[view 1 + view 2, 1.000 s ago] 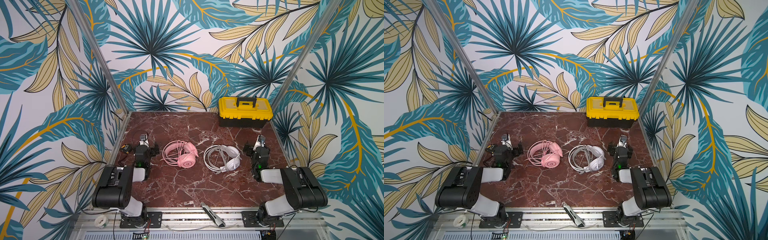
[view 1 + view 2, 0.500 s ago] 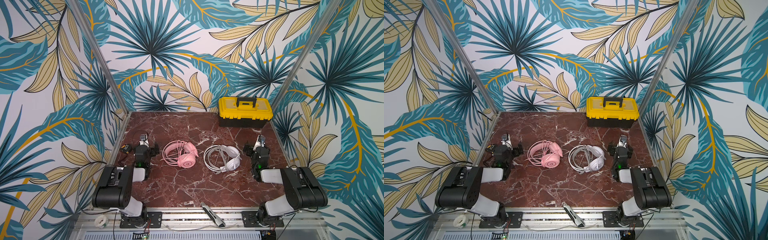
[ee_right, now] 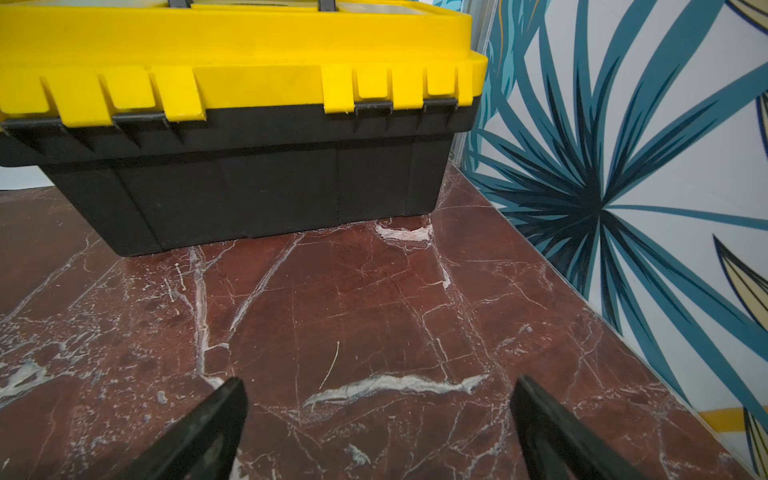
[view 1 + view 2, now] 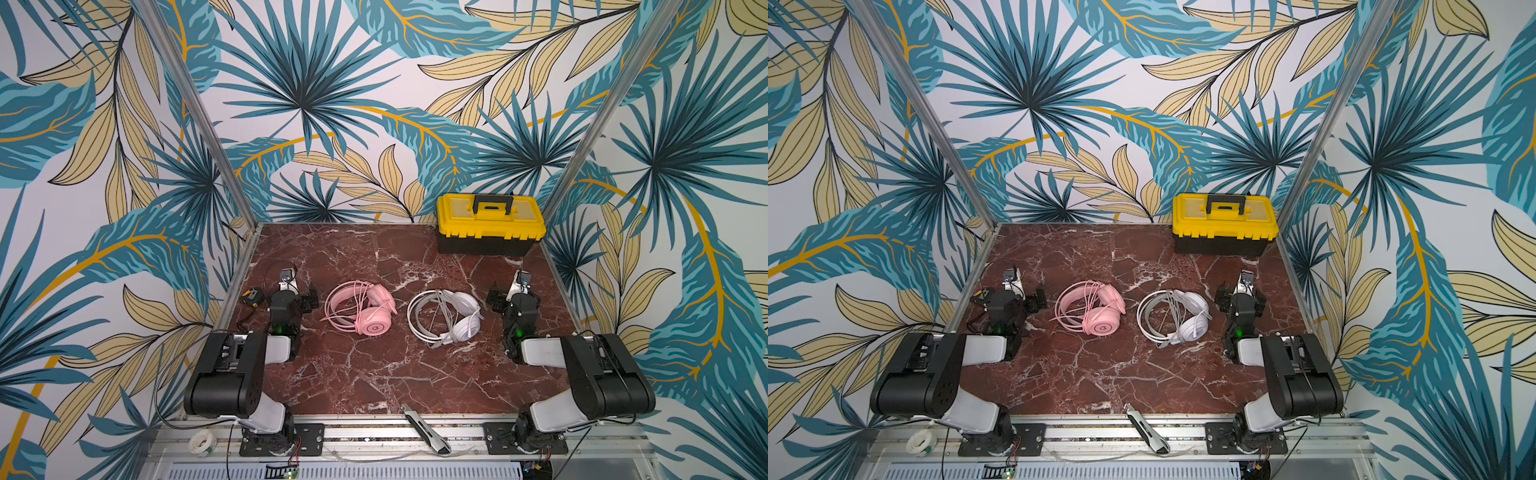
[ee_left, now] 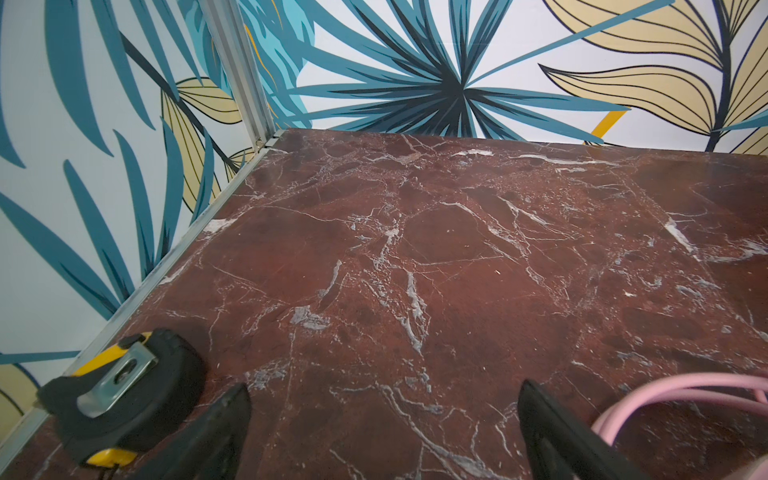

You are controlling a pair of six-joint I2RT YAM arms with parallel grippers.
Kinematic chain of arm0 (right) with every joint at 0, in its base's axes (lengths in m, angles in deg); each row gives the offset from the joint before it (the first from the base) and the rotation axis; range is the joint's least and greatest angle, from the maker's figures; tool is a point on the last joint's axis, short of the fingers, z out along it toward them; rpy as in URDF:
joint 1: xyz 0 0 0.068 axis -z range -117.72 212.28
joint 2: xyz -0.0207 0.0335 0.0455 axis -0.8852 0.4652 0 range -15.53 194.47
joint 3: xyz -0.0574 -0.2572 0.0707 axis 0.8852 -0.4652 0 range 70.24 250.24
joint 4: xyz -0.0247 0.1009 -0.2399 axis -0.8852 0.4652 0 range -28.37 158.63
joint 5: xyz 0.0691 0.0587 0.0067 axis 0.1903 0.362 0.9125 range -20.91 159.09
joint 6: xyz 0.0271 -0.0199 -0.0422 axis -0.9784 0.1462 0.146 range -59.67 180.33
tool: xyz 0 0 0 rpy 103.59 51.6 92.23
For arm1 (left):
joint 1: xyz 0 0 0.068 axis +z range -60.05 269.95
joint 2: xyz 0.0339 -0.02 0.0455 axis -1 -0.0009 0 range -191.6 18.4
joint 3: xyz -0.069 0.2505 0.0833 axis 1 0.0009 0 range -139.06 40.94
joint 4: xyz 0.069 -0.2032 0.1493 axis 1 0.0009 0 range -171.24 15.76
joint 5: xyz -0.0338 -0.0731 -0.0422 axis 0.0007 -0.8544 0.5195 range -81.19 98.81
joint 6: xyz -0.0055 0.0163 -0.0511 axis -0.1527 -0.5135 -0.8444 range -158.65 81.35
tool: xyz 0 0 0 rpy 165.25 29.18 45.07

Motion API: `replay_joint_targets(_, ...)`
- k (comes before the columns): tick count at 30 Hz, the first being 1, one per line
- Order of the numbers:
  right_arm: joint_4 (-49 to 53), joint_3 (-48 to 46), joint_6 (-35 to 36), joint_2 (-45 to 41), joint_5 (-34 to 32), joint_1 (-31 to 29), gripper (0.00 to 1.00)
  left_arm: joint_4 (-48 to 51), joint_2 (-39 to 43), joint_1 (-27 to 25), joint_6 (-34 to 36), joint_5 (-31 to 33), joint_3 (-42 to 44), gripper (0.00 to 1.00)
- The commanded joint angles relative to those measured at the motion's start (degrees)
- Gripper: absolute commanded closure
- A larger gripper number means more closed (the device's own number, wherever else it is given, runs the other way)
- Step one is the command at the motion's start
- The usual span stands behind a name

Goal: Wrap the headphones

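Top views both show the headphones lying side by side near the middle of the desk (image 4: 374, 374), between the two arms. The pink headset (image 4: 360, 309) lies flat on the left, one round ear cup facing up, with its thin pink cable in loose loops over and around the headband. The white headset (image 4: 446, 318) lies just to its right, apart from it, with its grey-lined headband curved open and its white cable coiled loosely inside and across it. The left pincer (image 5: 382, 395) stands wide with nothing between its fingers, and a bend of pink cable shows just beside one of them. The right pincer (image 3: 378, 386) is also wide and holds nothing. The desk is dark red marble with white veins. A yellow and black toolbox (image 4: 490, 224) sits closed at the far right corner and a tape measure (image 5: 120, 386) by the left edge. Walls printed with teal and tan palm leaves close the space in.
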Motion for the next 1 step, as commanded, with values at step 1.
replay_joint_targets(1, 0.18, -0.37, -0.72, -0.65, 0.36, 0.18, 0.0, -0.38, 0.78, 0.48, 0.67, -0.4, -0.76, 0.01)
